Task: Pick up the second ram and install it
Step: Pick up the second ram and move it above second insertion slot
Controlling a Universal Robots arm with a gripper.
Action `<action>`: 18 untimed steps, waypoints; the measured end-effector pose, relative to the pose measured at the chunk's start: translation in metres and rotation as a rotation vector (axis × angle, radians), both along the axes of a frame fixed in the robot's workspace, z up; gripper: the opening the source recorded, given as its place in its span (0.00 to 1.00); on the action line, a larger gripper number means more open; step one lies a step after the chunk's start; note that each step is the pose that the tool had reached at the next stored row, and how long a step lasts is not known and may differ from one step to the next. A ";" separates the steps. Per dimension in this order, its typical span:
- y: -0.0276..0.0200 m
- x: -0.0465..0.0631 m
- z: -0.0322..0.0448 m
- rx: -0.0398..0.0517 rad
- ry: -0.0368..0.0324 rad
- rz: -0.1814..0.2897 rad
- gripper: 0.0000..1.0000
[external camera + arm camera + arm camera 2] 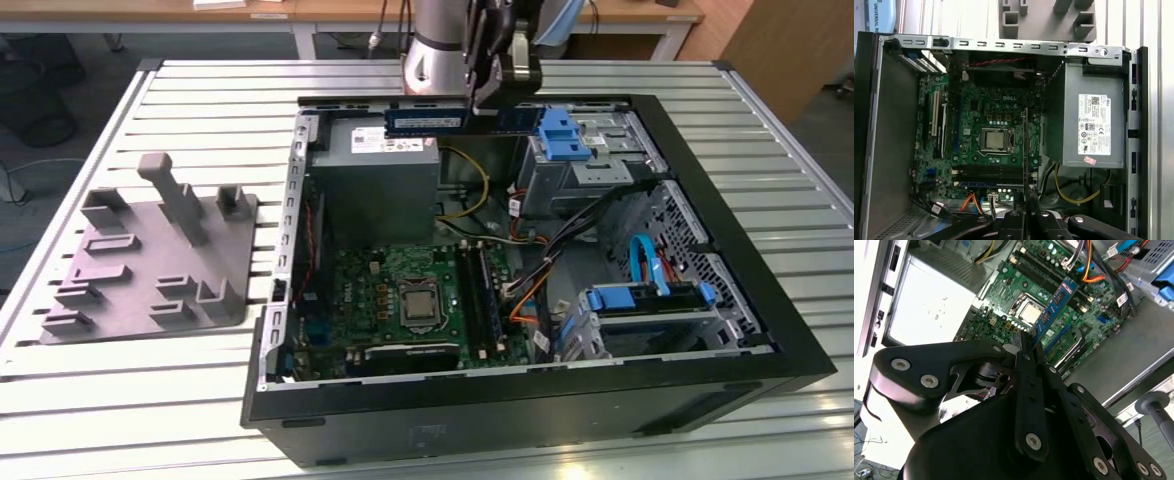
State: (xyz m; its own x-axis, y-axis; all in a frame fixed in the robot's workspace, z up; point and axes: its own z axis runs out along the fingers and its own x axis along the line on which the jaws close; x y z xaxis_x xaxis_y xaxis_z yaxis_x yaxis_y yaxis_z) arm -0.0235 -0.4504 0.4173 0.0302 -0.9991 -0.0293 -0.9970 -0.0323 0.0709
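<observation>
— Where is the second ram (424, 120)?

— In the air. In the exterior view it hangs at the 12 o'clock end of the open computer case (507, 420), above the grey power supply (374, 170).

— Which way does it lie?

— There its long axis runs 9 to 3 o'clock with the long edges level. It stands on edge, labelled broad face toward the camera. The black memory slots (483, 295) run roughly 12 to 6, so it lies crosswise to them and well above them.

— And the gripper (503, 100)?

— Its jaws are drawn narrow, clamped flat on the strip near its middle. The board sticks out toward both 9 and 3 o'clock. In the second wrist view the ram (1055, 306) juts straight out from between the fingers, with the motherboard (1019, 300) beyond it.

— Does it touch anything else?

— Nothing I can see. In the first wrist view it shows edge-on as a thin dark line (1026, 150). The grey holder block (147, 260) sits at 9 o'clock of the case, well apart.
</observation>
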 end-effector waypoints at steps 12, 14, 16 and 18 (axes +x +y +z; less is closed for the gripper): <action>0.0000 0.033 -0.0010 0.0002 0.0032 0.000 0.14; 0.0000 0.038 -0.0011 0.0001 0.0037 0.000 0.14; 0.0000 0.043 -0.0012 0.0001 0.0041 0.000 0.14; 0.0000 0.048 -0.0013 0.0001 0.0045 0.000 0.14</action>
